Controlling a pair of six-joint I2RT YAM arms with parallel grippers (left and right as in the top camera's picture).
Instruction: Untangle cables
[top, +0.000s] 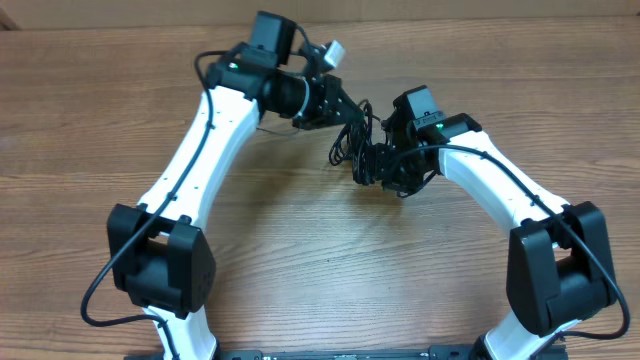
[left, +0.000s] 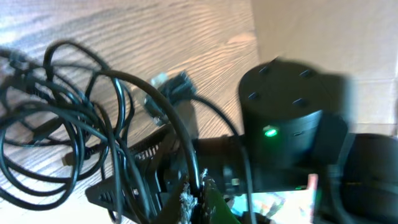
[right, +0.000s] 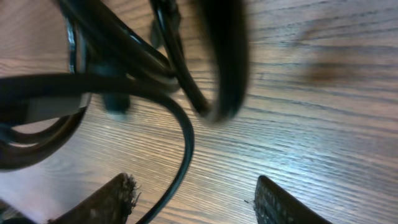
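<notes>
1. The cables (top: 355, 145) hang bunched above the wooden surface (top: 300, 240) between both arms
2. Left pincer (left: 198, 198) is nearly closed, pinching one strand of the cables
3. Right pincer (right: 193, 199) gapes wide, gripping nothing, with a strand crossing between its fingers

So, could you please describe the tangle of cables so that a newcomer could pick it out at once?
Above the wooden table, look where the white left arm and right arm nearly meet. Between their tips is the cable bundle: thin black cords in loose loops, much slimmer than the thick black wires running along the arms.
</notes>
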